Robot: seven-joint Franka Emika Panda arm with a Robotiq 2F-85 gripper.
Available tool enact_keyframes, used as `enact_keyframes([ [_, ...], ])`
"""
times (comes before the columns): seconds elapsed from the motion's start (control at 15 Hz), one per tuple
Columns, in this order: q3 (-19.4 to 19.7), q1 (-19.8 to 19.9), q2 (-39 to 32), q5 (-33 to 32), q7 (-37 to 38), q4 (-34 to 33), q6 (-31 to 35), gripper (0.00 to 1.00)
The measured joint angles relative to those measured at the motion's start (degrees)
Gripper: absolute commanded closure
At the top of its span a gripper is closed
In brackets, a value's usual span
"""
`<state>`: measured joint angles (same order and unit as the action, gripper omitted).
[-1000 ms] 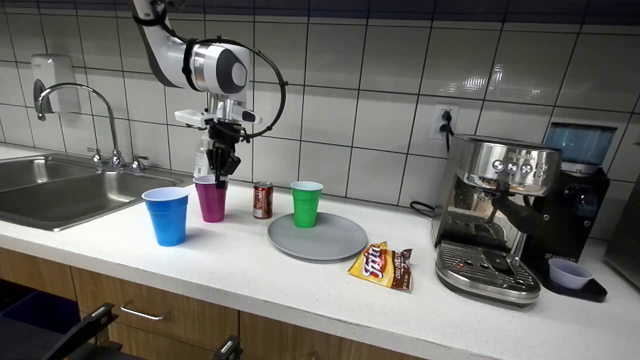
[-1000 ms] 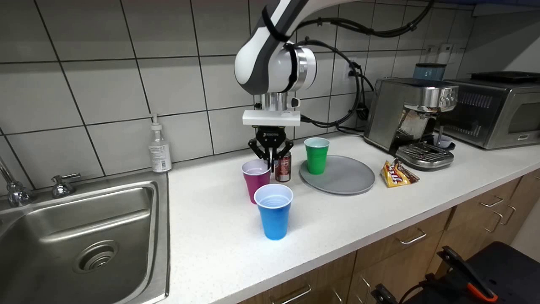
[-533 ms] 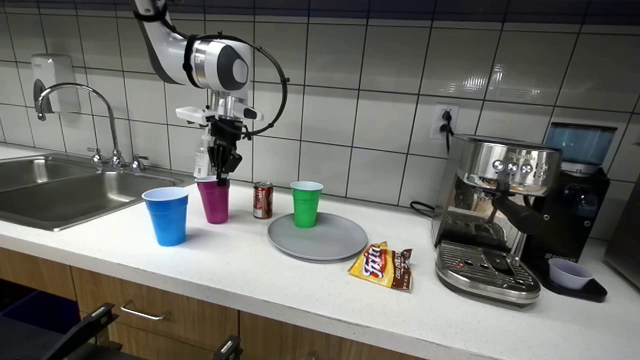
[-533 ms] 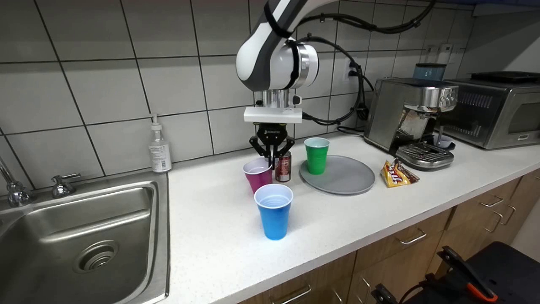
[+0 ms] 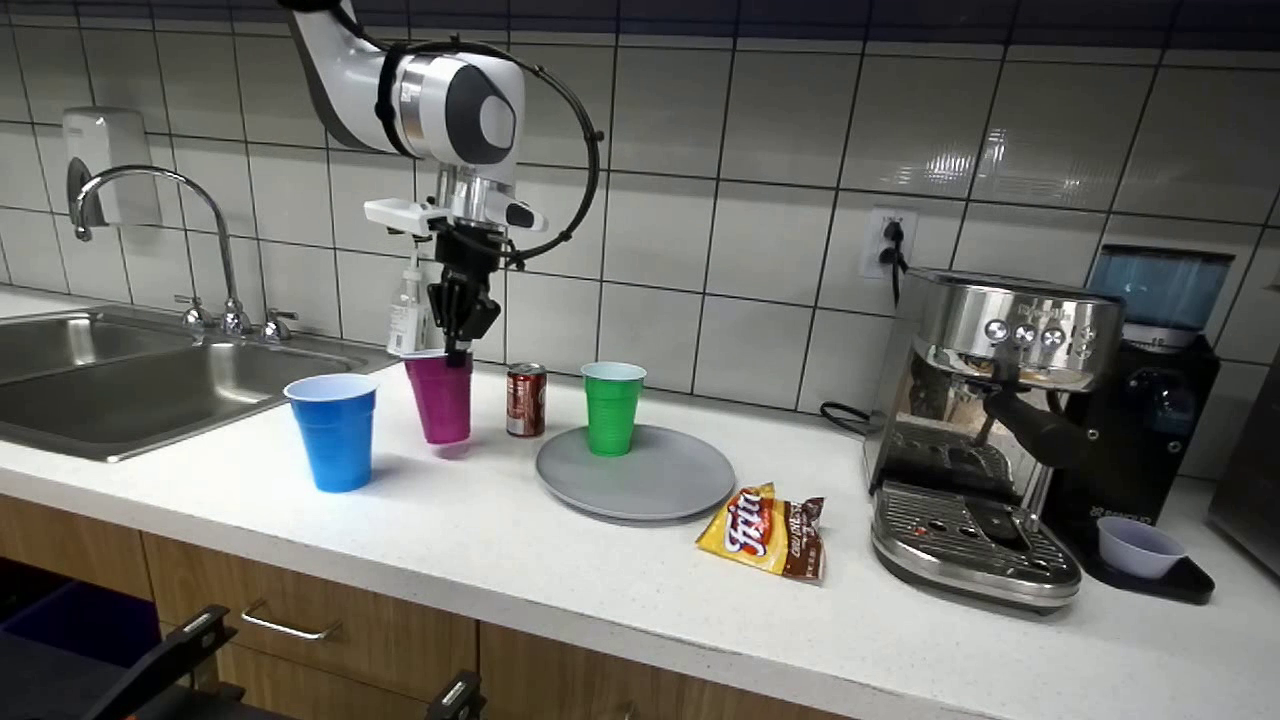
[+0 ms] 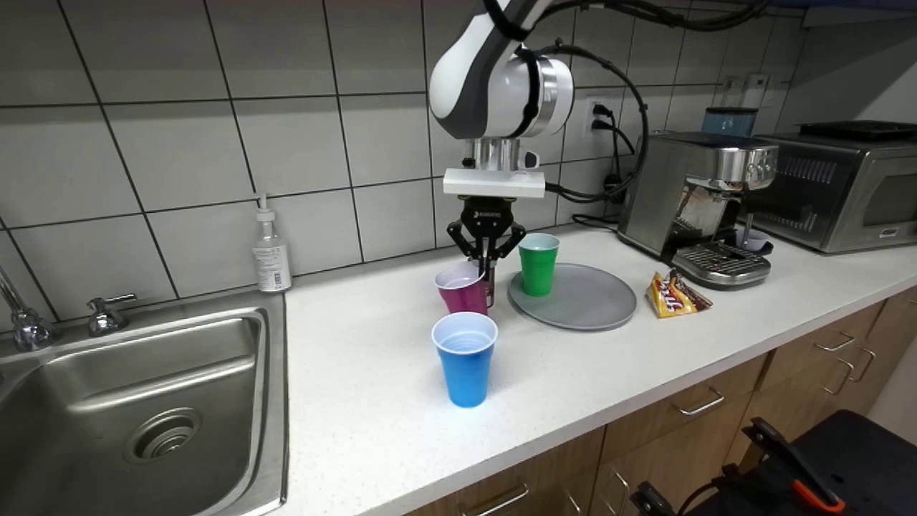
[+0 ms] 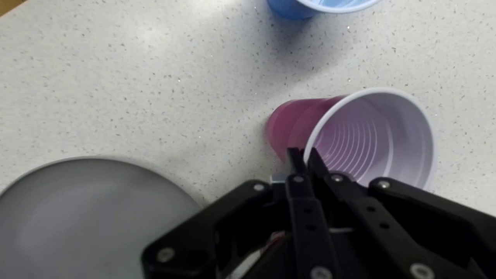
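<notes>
My gripper [image 7: 306, 157] is shut on the near side of the rim of a magenta cup [image 7: 290, 120] with a pale inside. One finger is inside the cup and one outside. In both exterior views the cup [image 5: 440, 400] [image 6: 464, 295] hangs tilted, just above the white counter. A blue cup [image 5: 335, 440] stands nearby, and its edge shows in the wrist view [image 7: 288, 9]. A red can [image 5: 526, 400] stands beside the gripper; it is mostly hidden in an exterior view [image 6: 491, 290]. A green cup [image 5: 612, 415] stands on a grey plate [image 5: 670, 490].
A yellow and brown snack bag [image 5: 765, 530] lies right of the plate. A coffee machine [image 5: 990, 540] and a grinder [image 5: 1140, 440] stand further right. A steel sink [image 6: 265, 401] and a soap bottle [image 6: 272, 261] are on the left. The tiled wall is behind.
My gripper has risen and moved right toward the can and plate, with the magenta cup in it. The cup has lifted off the counter and tilts more. The other objects have not moved.
</notes>
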<state>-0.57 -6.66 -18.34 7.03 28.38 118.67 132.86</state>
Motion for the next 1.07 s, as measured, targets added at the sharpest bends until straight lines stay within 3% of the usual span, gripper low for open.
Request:
enact_keyframes([
  [1.07, 4.0, 6.7, 12.9, 2.2, -5.1, 11.6, -0.3, 0.99],
])
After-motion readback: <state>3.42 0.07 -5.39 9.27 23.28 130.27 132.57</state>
